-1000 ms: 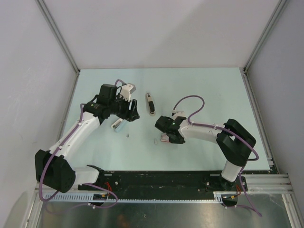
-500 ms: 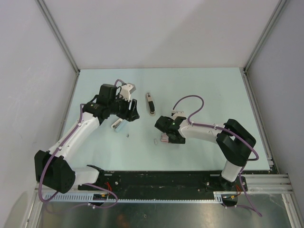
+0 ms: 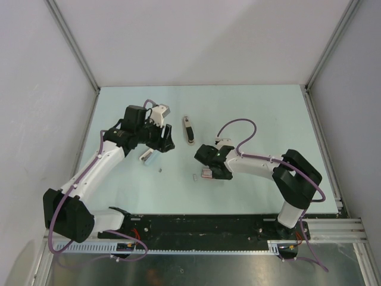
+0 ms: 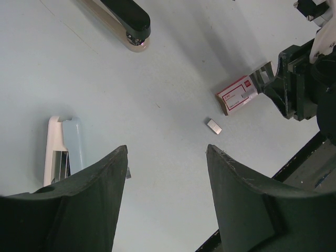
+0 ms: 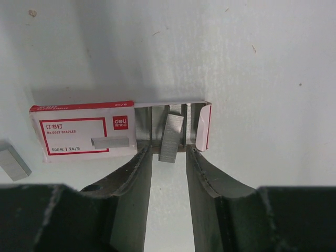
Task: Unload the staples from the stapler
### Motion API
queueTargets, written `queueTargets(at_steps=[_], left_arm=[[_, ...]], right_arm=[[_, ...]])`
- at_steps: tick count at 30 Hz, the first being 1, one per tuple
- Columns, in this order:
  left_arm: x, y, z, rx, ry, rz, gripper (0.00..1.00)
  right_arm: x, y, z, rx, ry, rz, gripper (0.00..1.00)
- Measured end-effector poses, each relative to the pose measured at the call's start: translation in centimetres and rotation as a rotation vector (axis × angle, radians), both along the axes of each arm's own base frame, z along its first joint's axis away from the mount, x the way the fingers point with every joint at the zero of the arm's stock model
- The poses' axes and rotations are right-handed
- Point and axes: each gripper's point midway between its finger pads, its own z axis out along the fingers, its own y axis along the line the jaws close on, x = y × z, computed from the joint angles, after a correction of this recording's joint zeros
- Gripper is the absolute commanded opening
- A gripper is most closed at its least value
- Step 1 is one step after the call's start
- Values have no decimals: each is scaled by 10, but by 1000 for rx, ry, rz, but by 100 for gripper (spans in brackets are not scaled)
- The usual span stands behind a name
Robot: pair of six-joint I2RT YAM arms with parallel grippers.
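A white and light-blue stapler (image 4: 63,147) lies on the table by my left fingers, also in the top view (image 3: 147,156). A black stapler (image 3: 189,129) lies further back (image 4: 128,18). My left gripper (image 4: 165,157) is open and empty above bare table. A pink-and-white staple box (image 5: 84,134) lies open-ended at my right gripper (image 5: 169,149). A silvery staple strip (image 5: 171,137) rests askew on the box's open end, between my open right fingertips, loose. Another staple strip (image 5: 13,163) lies beside the box (image 4: 213,126). A tiny metal bit (image 3: 159,170) lies near the white stapler.
The pale green table (image 3: 256,113) is walled by grey panels at the back and both sides. The black base rail (image 3: 202,226) runs along the near edge. A purple cable (image 3: 238,128) loops above my right arm.
My right gripper has opened slightly wider at the staple box. My left arm and the staplers have not moved.
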Motion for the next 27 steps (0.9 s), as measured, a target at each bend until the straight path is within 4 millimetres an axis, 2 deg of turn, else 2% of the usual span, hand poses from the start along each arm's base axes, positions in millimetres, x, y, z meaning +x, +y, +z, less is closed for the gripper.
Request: queueTargets(at_steps=[9, 18, 27], left_arm=[[-1, 0, 3, -3, -9, 1, 67], [0, 1, 4, 1, -15, 6, 67], [0, 2, 4, 1, -15, 6, 66]], right_arm=[[7, -5, 0, -2, -1, -8, 32], [9, -1, 0, 12, -3, 6, 28], [9, 2, 0, 26, 1, 18, 36]])
